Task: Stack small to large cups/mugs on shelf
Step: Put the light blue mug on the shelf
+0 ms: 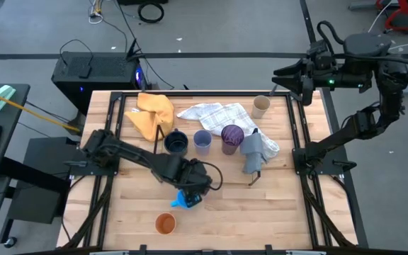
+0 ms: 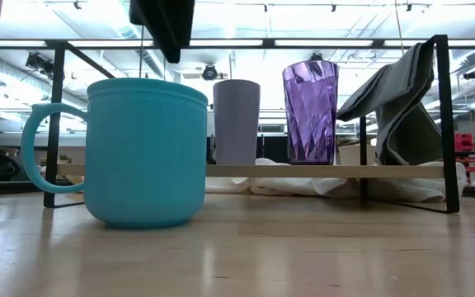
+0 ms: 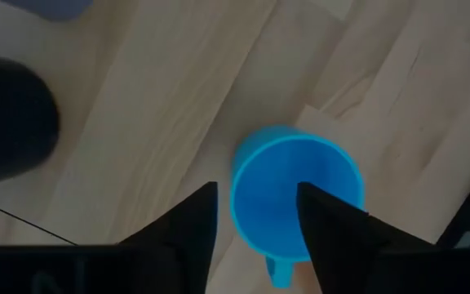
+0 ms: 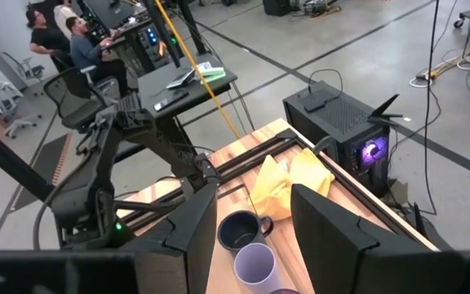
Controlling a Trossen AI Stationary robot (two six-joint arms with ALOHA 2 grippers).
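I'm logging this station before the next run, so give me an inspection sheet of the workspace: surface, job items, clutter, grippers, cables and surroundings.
Surface: wooden table.
Job's things: navy mug, lavender cup and purple cup in a row on the shelf; tan cup behind; bright blue mug and orange cup in front.
Clutter: yellow cloth, checked cloth, grey cloth.
Grippers: left gripper open, above the blue mug's rim; right gripper open, raised at the far right corner.
Cables: several on the floor.
Surroundings: black box; seated people.

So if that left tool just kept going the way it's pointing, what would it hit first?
Probably the bright blue mug: the left tool points down at its rim, fingers open, one over the mug's mouth.
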